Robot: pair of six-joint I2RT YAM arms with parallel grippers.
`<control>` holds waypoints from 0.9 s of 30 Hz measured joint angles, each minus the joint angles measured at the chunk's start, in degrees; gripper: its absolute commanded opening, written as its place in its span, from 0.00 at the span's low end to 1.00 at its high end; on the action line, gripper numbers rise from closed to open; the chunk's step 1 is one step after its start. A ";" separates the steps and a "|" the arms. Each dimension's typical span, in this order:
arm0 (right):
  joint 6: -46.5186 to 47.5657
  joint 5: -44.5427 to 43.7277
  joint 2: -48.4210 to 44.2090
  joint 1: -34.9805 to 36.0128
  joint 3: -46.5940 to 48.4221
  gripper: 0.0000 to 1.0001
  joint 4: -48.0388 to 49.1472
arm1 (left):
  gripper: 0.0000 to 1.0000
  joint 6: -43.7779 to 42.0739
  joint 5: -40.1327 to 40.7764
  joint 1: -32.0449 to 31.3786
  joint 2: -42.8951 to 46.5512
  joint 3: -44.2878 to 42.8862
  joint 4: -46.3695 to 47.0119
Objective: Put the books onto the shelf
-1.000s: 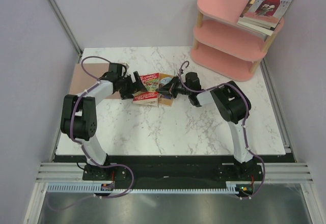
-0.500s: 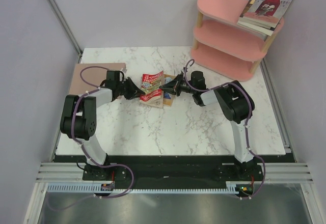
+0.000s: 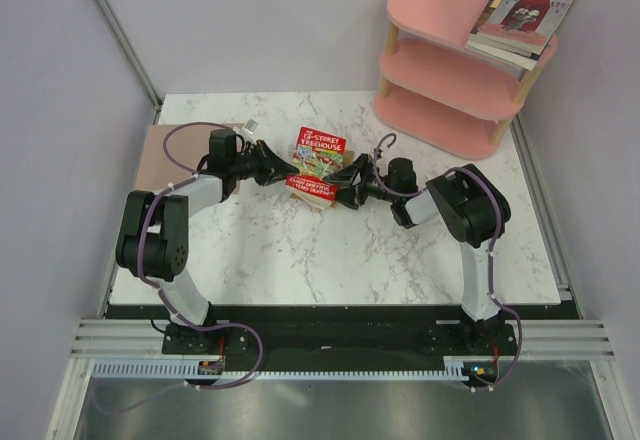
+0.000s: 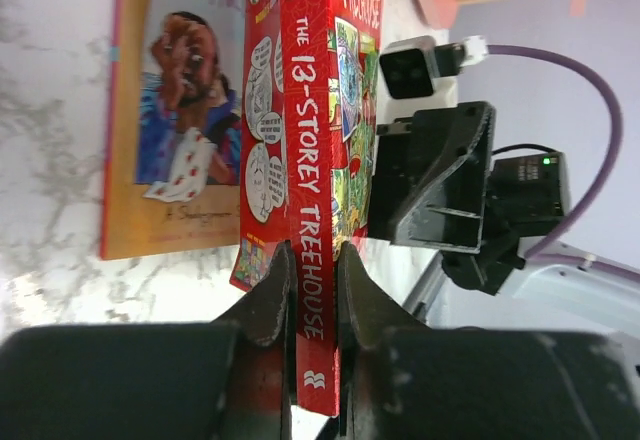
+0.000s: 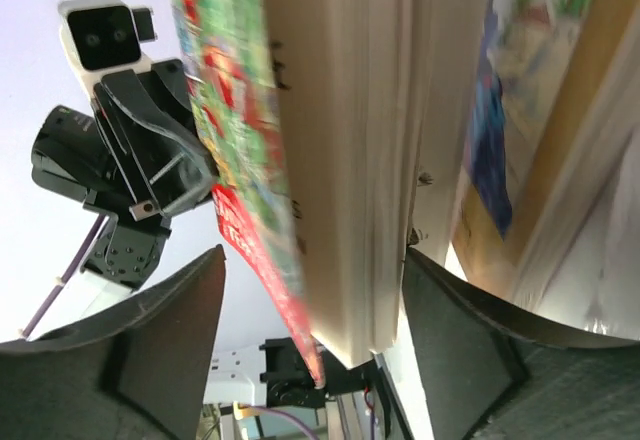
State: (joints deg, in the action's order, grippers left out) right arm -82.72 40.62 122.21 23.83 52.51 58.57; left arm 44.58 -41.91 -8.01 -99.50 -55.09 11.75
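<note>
Here, pinching the red book point(image 3: 318, 165) by its spine in the left end effector point(image 4: 312, 260) to keep it on edge over the tan book point(image 4: 170, 140) on the worktop point(image 3: 300, 260), with the right end effector point(image 5: 312, 270) spread around its far edge, probably only as a guard, well apart from the shelf point(image 3: 430, 70).

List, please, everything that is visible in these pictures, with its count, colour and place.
red Treehouse book: one, red, held edge-up over the table's middle.
tan book: one, tan with a blue figure, flat on the table beside the red one.
stacked books: several, exact count unclear, on the shelf's top board.
shelf: one, pink with wooden posts, far right corner.
mat: one, brown, left table edge.
table: one, white marble.
left end effector: one, black, shut on the red book's spine.
right end effector: one, black, open, jaws either side of the book.
</note>
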 measured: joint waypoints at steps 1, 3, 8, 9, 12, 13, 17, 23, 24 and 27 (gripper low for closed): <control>-0.11 0.02 -0.46 0.00 -1.25 0.80 0.70 | 0.02 0.76 -0.87 -0.20 0.02 0.02 0.98; -0.57 0.00 -1.44 -0.02 -3.04 0.81 1.81 | 0.02 2.54 -2.40 -0.48 0.02 0.17 2.62; -2.71 -0.22 -3.04 -0.02 -4.44 0.84 6.27 | 0.02 8.13 -5.42 -0.46 0.02 1.14 9.05; -3.13 -0.26 -3.15 -0.02 -4.48 0.85 7.37 | 0.02 9.33 -5.88 -0.42 0.02 1.38 10.60; -4.44 -0.42 -3.43 -0.02 -4.96 0.86 10.08 | 0.02 13.07 -7.06 -0.44 0.02 2.16 15.47; -4.74 -0.44 -3.52 -0.02 -5.25 0.87 10.67 | 0.02 14.12 -7.37 -0.44 0.02 2.29 16.70; -6.21 -0.37 -4.07 0.24 -6.93 0.89 12.79 | 0.02 18.38 -8.31 -0.44 0.02 3.13 22.84; -7.85 -0.44 -4.94 0.68 -8.20 0.90 15.19 | 0.02 24.00 -10.16 -0.48 0.02 3.56 30.32; -8.09 -0.46 -4.94 0.76 -8.17 0.91 15.28 | 0.02 25.00 -10.56 -0.50 0.02 3.67 31.58; -9.55 -0.63 -4.94 1.36 -8.17 0.88 15.67 | 0.02 27.19 -11.15 -0.70 0.02 3.98 34.82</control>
State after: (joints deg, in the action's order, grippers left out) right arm -92.27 39.99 117.27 25.19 44.34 74.24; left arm 71.77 -53.06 -8.71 -99.48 -51.11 46.57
